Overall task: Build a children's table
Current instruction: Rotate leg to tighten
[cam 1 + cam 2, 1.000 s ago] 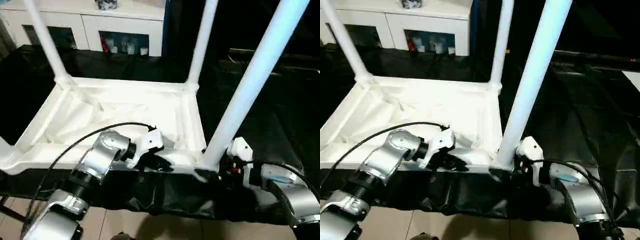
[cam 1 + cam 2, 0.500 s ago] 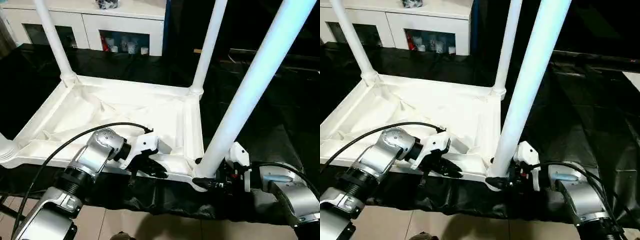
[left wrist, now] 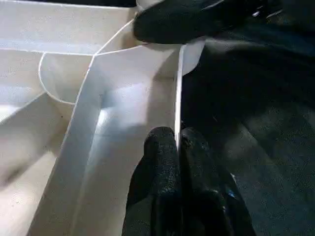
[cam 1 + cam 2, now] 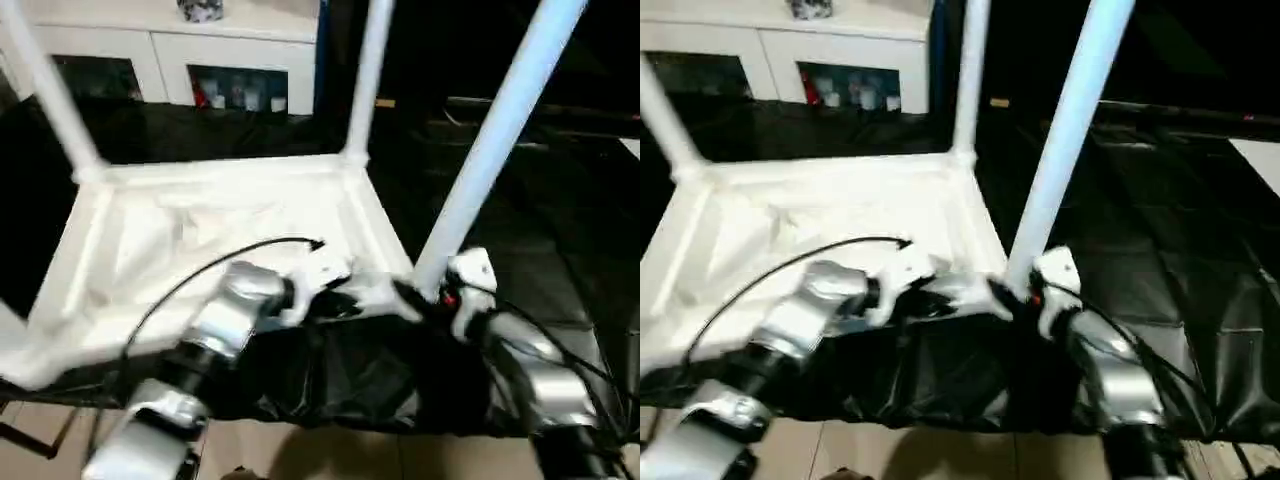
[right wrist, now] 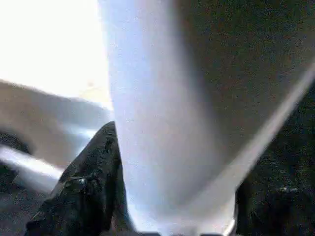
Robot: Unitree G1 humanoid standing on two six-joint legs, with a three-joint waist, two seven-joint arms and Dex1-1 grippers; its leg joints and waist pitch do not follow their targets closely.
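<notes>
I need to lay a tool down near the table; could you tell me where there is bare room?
The black sheet right of the near right leg lies bare, as does the strip between the tabletop's far rim and the white cabinet. The near right corner is crowded: the left hand pinches the rim and the right hand is at the leg's base.
</notes>
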